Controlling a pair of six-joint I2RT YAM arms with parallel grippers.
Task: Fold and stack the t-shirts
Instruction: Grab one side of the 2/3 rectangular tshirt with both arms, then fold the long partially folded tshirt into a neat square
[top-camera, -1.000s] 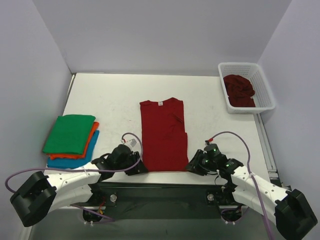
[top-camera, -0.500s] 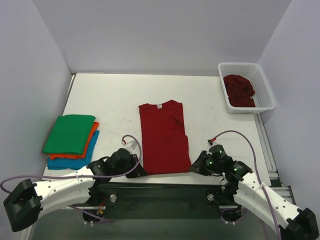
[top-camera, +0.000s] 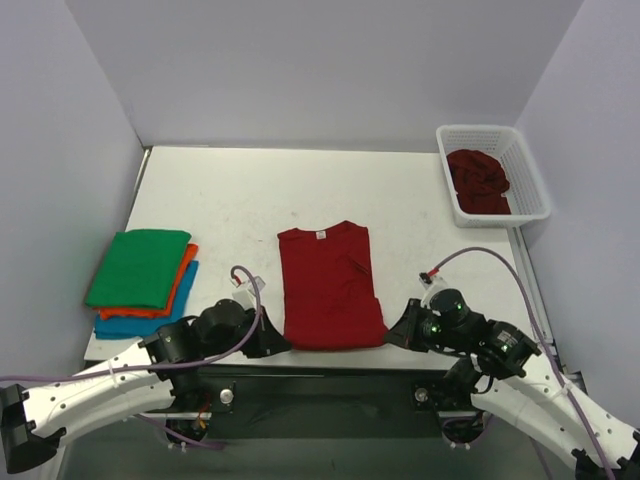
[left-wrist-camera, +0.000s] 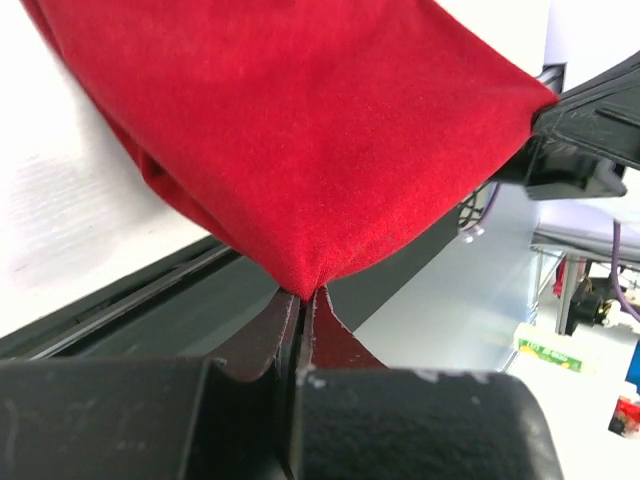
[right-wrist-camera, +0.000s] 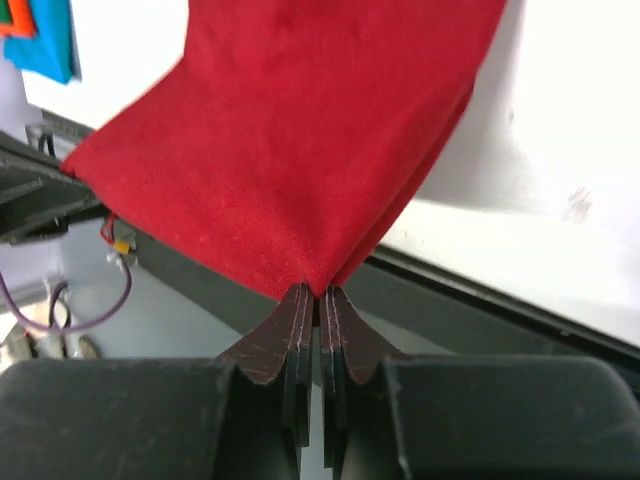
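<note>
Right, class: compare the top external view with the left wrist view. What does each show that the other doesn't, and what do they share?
Only top external: the folded stack of green, orange and blue t-shirts, and the white mesh basket holding a crumpled dark red shirt. Only left wrist: the pinch itself, the left end effector shut on a hem corner. Both: the red t-shirt, held at its near edge.

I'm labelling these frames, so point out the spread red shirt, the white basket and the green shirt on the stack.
spread red shirt (top-camera: 328, 290): top view, middle of its body.
white basket (top-camera: 500, 219): top view, its near wall.
green shirt (top-camera: 138, 267): top view, centre of its top face.
</note>
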